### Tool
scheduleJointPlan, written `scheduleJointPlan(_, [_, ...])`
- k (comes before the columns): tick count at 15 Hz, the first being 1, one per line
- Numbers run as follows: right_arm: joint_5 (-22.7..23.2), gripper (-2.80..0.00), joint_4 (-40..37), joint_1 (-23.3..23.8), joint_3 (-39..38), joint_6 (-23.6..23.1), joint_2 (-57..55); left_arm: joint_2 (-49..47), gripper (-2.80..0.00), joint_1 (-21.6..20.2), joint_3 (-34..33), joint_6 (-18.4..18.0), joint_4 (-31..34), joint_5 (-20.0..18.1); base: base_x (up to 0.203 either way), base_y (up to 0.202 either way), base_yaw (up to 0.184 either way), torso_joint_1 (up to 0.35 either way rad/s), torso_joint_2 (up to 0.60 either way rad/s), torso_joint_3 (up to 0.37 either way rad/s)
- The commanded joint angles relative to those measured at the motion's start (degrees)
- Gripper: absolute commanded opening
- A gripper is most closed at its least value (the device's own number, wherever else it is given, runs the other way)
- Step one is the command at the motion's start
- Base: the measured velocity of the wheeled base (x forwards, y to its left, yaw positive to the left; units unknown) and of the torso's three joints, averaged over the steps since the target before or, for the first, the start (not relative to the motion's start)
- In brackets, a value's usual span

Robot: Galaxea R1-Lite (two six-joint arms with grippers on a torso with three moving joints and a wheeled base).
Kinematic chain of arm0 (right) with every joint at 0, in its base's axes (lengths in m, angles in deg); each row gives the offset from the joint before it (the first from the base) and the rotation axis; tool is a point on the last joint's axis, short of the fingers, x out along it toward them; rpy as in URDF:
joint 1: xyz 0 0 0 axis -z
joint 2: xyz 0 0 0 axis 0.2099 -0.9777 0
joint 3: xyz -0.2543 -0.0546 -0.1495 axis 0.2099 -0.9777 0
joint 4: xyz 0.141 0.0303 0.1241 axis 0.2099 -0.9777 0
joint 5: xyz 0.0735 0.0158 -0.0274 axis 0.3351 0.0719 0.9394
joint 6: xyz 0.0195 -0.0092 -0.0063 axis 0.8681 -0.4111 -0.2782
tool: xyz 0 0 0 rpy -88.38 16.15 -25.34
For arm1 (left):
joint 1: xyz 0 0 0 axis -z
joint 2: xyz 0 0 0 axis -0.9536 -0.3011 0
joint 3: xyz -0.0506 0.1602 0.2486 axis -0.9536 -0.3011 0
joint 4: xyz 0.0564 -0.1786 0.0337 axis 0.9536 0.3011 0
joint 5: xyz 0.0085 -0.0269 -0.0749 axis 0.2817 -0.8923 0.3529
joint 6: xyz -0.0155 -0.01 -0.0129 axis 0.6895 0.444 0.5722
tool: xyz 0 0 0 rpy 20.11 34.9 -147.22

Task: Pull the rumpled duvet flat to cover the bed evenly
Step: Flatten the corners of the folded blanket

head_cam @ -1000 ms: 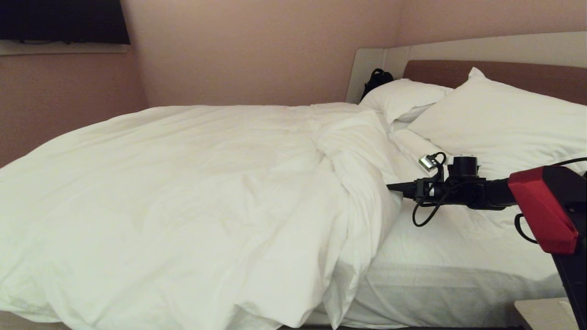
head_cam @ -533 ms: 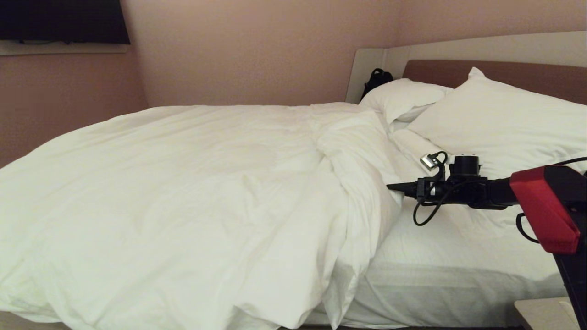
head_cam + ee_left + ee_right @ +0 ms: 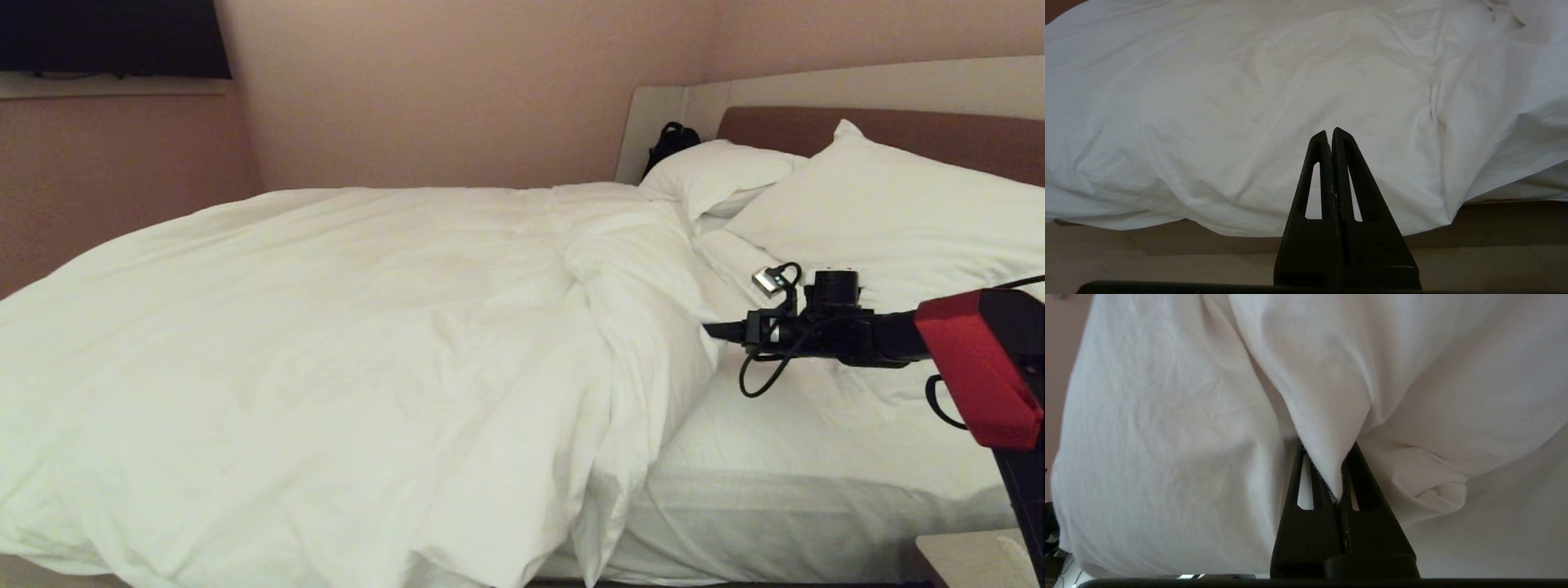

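The wide double bed (image 3: 816,482) with white sheeted mattress and beige headboard is only partly covered; the thick puffy white duvet (image 3: 326,351) lies bunched over the foot-end portion, its rumpled edge folded back short of the two plump white pillows (image 3: 898,220), leaving bare sheet near the head; spreading is judged barely begun. The right tool (image 3: 1337,494) is clamped on a fold of that edge; the left tool (image 3: 1331,139), pressed together and empty, hangs off the bed's side, near the overhanging duvet. No containers are visible.

Matt, creased white cloth duvet (image 3: 367,367); smooth matt black hand (image 3: 1337,490).
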Motion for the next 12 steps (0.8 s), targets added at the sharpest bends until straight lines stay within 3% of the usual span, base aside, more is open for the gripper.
scheduleJointPlan(1, [0.3,-2.8,-0.3,0.2,-0.2,0.1,2.1,-0.1,-2.8,0.0,0.0,0.0,0.0,0.0,0.0,0.0,0.0,0.0,0.0,0.0])
scheduleJointPlan(3, [-1.2,-2.8,-3.0,0.5,-0.2,0.1,5.1,0.0,-2.8,-0.1,0.0,0.0,0.0,0.0,0.0,0.0,0.0,0.0,0.0,0.0])
scheduleJointPlan(8, [-24.5,-2.8,-15.3,0.4,0.5,-0.8,12.0,0.0,-2.8,0.0,0.0,-0.1,-0.1,0.0,0.0,0.0,0.0,0.0,0.0,0.0])
scheduleJointPlan(12, [-37.1,-2.8,-20.5,-0.2,0.6,-1.2,16.7,0.0,-2.8,0.0,0.0,-0.1,0.0,0.0,0.0,0.0,0.0,0.0,0.0,0.0])
